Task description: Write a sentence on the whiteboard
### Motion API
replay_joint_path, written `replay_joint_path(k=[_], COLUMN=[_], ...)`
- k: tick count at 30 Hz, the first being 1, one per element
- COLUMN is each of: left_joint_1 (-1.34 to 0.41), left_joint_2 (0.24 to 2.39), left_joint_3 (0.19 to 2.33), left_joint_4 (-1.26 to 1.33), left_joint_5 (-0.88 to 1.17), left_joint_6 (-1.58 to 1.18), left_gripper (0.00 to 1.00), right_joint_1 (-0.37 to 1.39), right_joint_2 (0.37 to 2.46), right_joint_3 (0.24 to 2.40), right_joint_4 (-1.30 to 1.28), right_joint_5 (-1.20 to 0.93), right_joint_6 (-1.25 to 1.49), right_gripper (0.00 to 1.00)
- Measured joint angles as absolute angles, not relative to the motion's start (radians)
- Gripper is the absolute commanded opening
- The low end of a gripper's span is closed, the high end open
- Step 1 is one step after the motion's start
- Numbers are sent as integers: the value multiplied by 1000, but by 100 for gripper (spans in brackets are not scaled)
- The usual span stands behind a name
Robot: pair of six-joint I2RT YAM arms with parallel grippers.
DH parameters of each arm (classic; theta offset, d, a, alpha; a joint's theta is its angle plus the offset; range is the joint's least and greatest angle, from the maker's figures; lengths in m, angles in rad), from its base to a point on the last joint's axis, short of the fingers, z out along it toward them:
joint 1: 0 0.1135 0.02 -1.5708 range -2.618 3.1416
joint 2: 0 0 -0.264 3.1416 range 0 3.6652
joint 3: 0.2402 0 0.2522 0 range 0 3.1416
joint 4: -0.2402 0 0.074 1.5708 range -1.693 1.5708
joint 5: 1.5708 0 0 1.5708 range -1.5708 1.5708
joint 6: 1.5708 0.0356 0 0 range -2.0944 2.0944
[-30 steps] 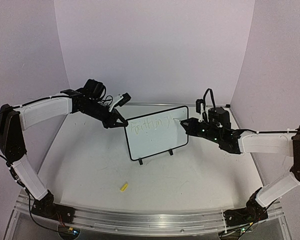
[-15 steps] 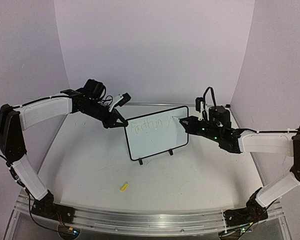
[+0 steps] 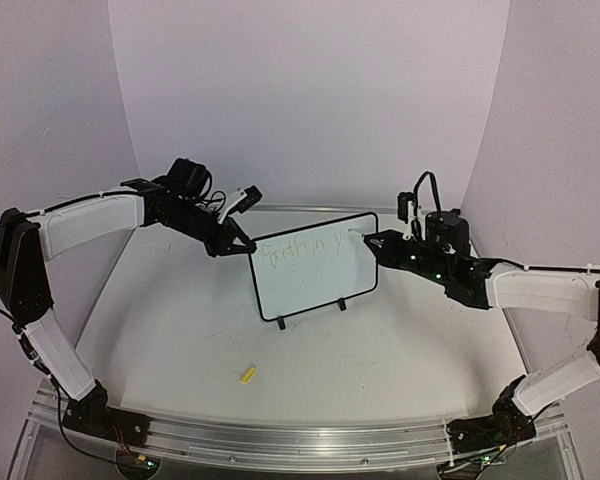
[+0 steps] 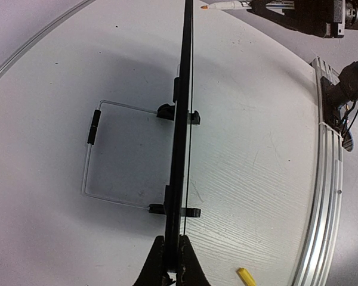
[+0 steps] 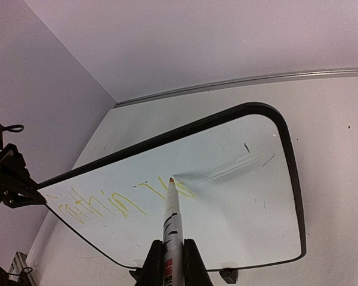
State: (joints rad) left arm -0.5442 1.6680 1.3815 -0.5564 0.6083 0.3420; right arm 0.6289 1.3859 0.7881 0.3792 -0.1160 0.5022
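R pincer (image 5: 172, 257) is closed on a white marker (image 5: 172, 223), held lengthwise between the fingers. The marker tip sits at the face of the whiteboard (image 5: 244, 202), at the right end of the sentence (image 5: 101, 205); we cannot confirm contact. L pincer (image 4: 172, 256) is clamped narrow on the whiteboard's left edge, seen edge-on in the left wrist view. The whiteboard stands upright on two black clip feet (image 4: 193, 117), approx. mid-desk (image 3: 180, 330), face toward the arm bases. The sentence is faint yellow-green script along the top of the face; only partly legible. A small yellow piece (image 3: 247, 374) lies on the desk nearer the bases, well apart from the whiteboard.
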Motion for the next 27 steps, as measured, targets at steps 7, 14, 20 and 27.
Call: replay_joint_path(k=[7, 14, 20, 27], left_joint_1=[-544, -544, -544, -544], left_joint_2=[1668, 1668, 1668, 1668], left_joint_3=[1382, 1382, 1382, 1382], left_joint_4=[-556, -556, -556, -556], left_joint_5=[608, 608, 608, 608], left_joint_6=[342, 342, 342, 342], left_gripper=[0, 0, 0, 0], right_joint_1=[629, 629, 629, 629], right_joint_2=[1351, 1379, 1391, 1399], right_joint_3=[770, 771, 780, 800], right_joint_4=[366, 362, 350, 350], right_joint_5=[-95, -93, -93, -90], right_joint_6=[502, 497, 492, 481], right_gripper=[0, 0, 0, 0])
